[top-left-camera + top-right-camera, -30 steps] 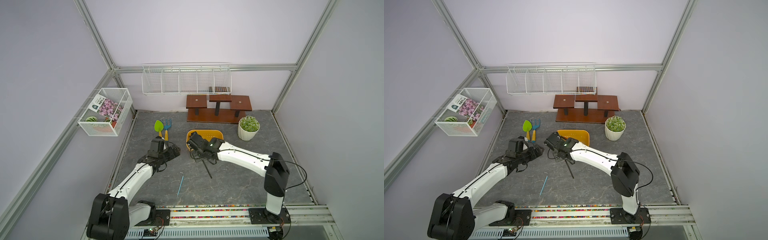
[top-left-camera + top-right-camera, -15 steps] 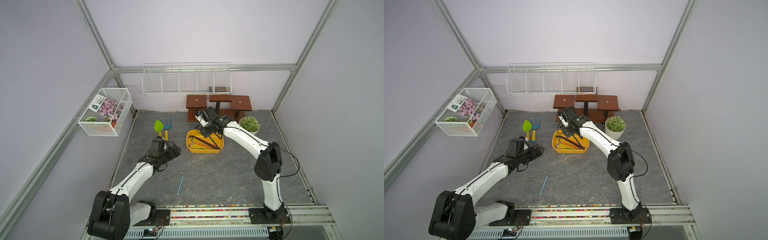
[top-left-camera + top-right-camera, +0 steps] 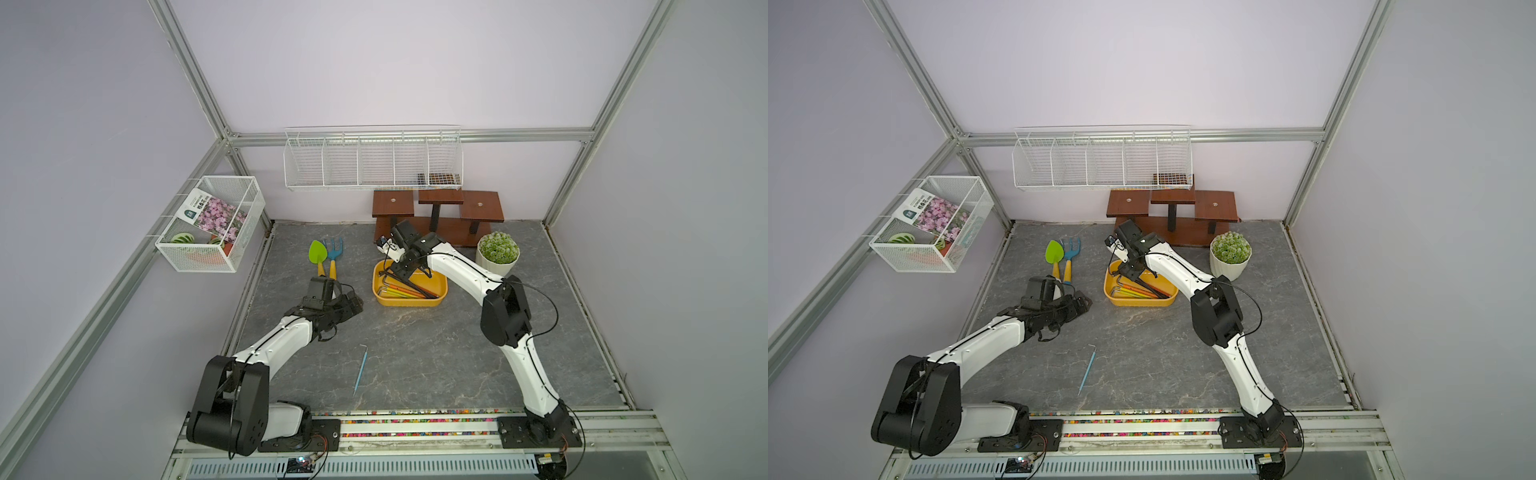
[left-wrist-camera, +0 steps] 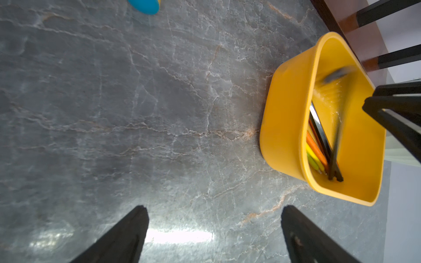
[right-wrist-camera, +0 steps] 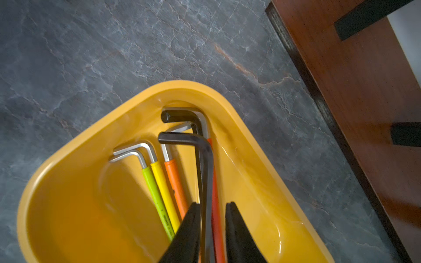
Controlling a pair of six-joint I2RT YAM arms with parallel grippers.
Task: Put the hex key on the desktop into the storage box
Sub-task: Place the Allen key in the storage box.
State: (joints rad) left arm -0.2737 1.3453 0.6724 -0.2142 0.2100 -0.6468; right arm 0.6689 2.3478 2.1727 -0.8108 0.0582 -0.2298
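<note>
Jaws ajar, right gripper [image 5: 213, 204] straddling hex key [image 5: 207, 173]

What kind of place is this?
Likely a staged robot test cell: bare aluminium frame, a mounting rail at the front, garden props like the green trowel and potted plant.
</note>
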